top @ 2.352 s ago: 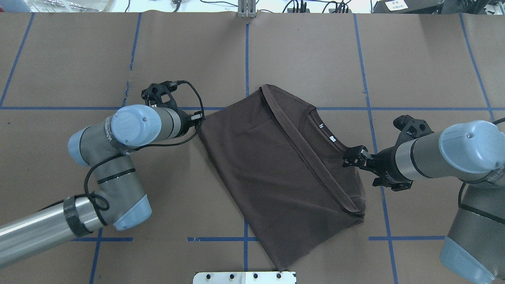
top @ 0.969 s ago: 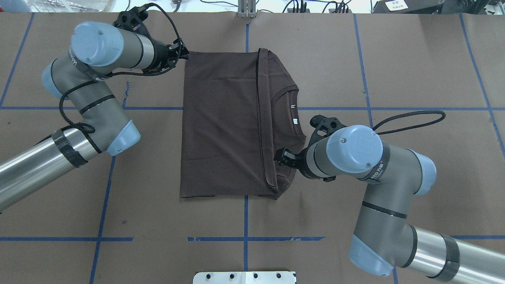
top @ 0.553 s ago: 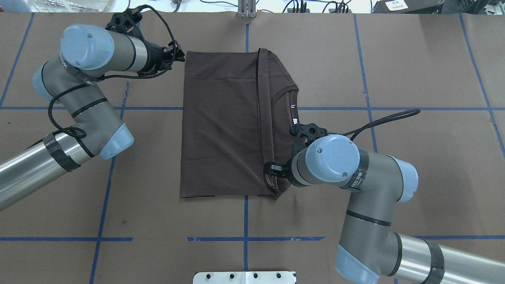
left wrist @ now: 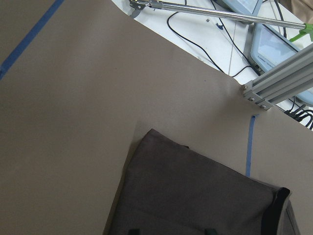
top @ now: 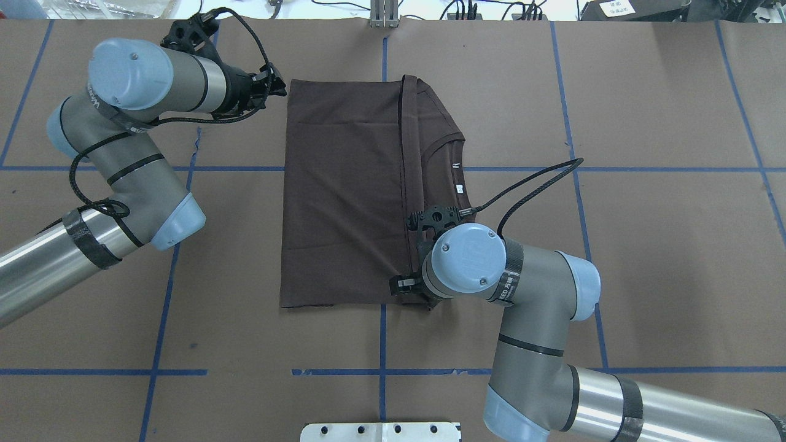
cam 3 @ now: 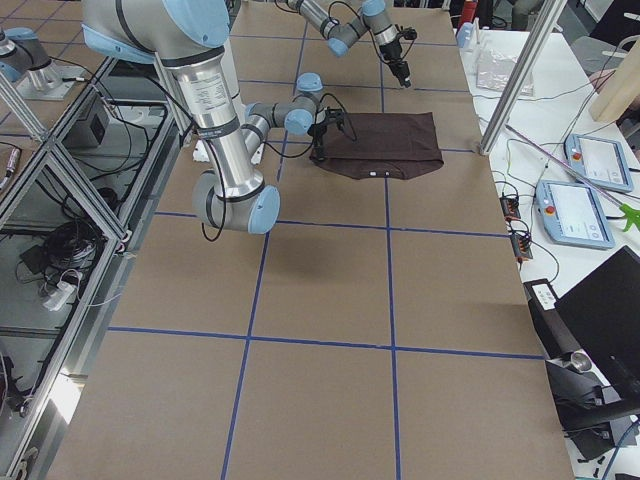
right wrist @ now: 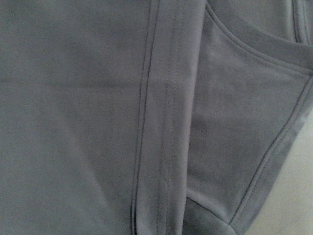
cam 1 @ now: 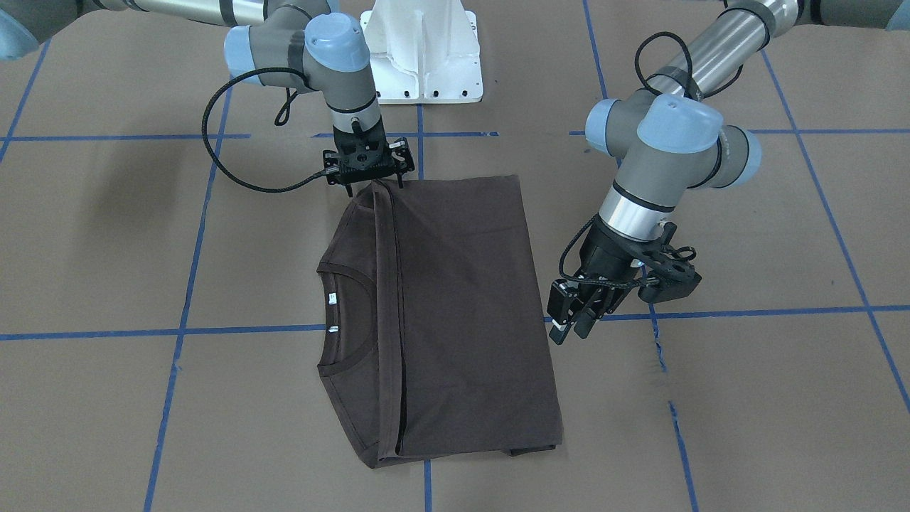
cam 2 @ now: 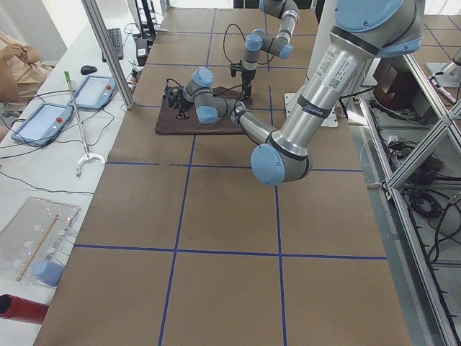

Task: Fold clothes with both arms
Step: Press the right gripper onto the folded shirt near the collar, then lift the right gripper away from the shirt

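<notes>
Right by the fingers [cam 1: 581,321] of the left gripper [cam 1: 570,331] there's the dark shirt, and beyond it brown paper table cover [top: 645,92] crossed with blue tape lines [top: 614,169], and ahead of them at the table's edge stands an aluminium post [left wrist: 279,81], with a metal rod [left wrist: 205,11] and tablets [left wrist: 274,44] on the white bench [left wrist: 195,36] beyond.

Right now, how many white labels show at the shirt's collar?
2. Both sit just inside the shirt collar: one label nearer the white base, the other beside it, farther out. Folded cloth may hide more.
</notes>
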`<state>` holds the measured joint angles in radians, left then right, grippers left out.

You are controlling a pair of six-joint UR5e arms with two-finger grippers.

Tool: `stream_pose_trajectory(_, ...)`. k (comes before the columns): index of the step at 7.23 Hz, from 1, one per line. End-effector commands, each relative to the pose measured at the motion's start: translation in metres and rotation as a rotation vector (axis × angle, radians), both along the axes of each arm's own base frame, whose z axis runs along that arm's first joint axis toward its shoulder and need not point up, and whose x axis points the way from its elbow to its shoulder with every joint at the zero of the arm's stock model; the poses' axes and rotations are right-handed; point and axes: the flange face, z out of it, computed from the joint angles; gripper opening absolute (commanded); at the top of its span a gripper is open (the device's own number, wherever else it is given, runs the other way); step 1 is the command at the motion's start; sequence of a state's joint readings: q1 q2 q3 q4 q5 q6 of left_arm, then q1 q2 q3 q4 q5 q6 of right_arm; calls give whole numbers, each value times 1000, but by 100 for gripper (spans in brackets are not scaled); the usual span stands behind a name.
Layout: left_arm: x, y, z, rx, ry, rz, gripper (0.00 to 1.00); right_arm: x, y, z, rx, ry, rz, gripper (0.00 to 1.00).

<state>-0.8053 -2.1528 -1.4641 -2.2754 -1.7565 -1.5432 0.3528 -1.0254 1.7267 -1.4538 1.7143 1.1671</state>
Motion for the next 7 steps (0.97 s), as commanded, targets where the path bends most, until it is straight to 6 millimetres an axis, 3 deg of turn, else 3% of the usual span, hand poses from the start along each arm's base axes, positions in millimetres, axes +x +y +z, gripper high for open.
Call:
stream_pose_trajectory(1,0,0,-2,2,2,1,54,-3,5,15,4,52,-32,100)
stream_pose_trajectory(2,-1,1,-3,3,5,3,54,1,2,25,10,84,-44,100)
stream_pose_trajectory(3,-2,3,-8,6,14,11,54,26,-7,38,35,94,-57,100)
stream_pose_trajectory(4,-2,5,-9,4,20,17,54,57,-6,65,78,124,-101,100)
stream_pose_trajectory(5,-3,5,-10,4,24,16,54,86,-6,105,86,177,-123,100)
stream_pose_trajectory(6,-3,6,-13,7,28,17,54,107,3,104,97,164,-129,100)
stream_pose_trajectory(7,-4,7,-13,9,28,18,54,109,5,85,98,135,-122,100)
